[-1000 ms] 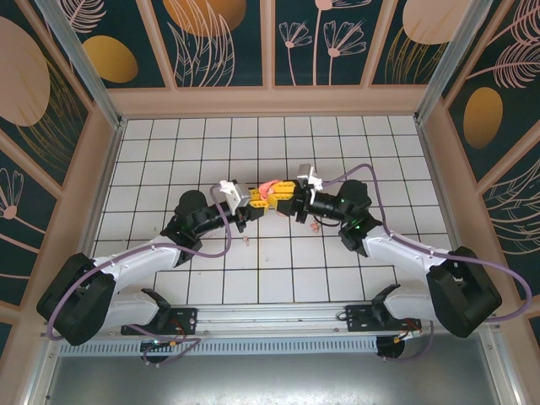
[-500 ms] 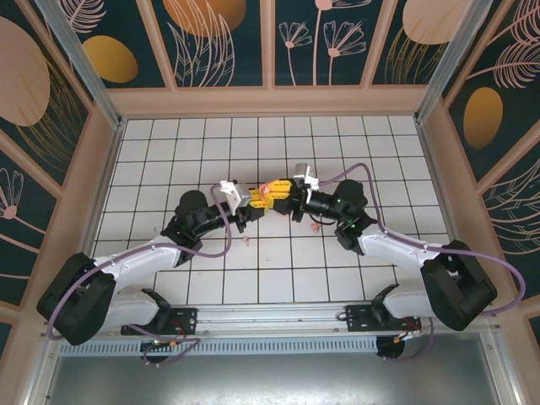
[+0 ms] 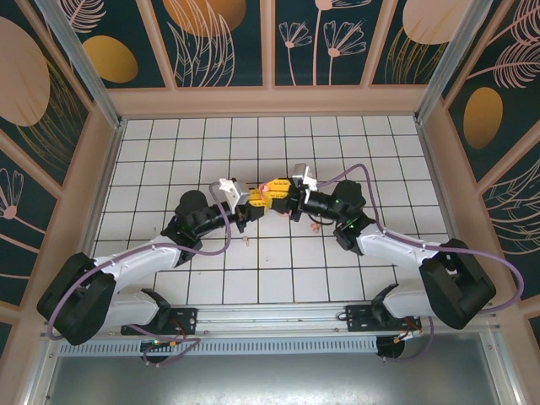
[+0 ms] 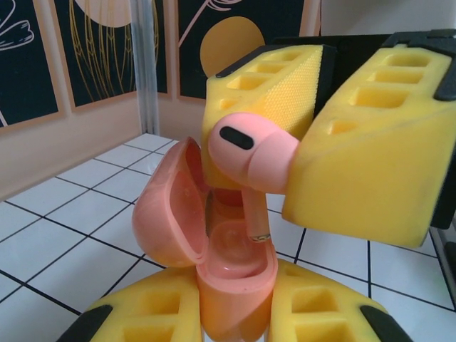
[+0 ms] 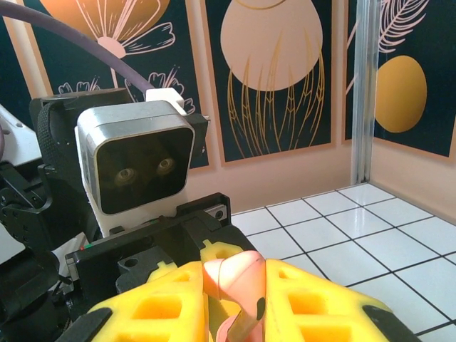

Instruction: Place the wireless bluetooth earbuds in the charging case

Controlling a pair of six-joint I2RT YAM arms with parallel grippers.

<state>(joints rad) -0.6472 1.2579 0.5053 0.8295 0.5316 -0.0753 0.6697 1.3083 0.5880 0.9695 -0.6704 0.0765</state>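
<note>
The coral-pink charging case (image 4: 231, 292) stands upright with its lid (image 4: 167, 214) swung open to the left. My left gripper (image 4: 234, 317) is shut on its body. My right gripper (image 4: 303, 146) comes in from above, shut on one pale pink earbud (image 4: 249, 151). The earbud's stem points down, and its metal tip hangs just inside the case's open well. In the right wrist view the same earbud (image 5: 239, 274) sits pinched in the right gripper (image 5: 235, 303). From above, the left gripper (image 3: 256, 201) and the right gripper (image 3: 287, 194) meet nose to nose at mid-table.
A tiny pink thing (image 3: 314, 224) lies on the white tiled floor (image 3: 169, 152) just under the right arm, and another small speck (image 3: 246, 240) lies near the left arm. Wooden walls with dark floral panels (image 3: 211, 42) ring the floor.
The right gripper has shifted a little left, toward the left gripper, bringing the earbud over the open case. The left arm has hardly moved.
</note>
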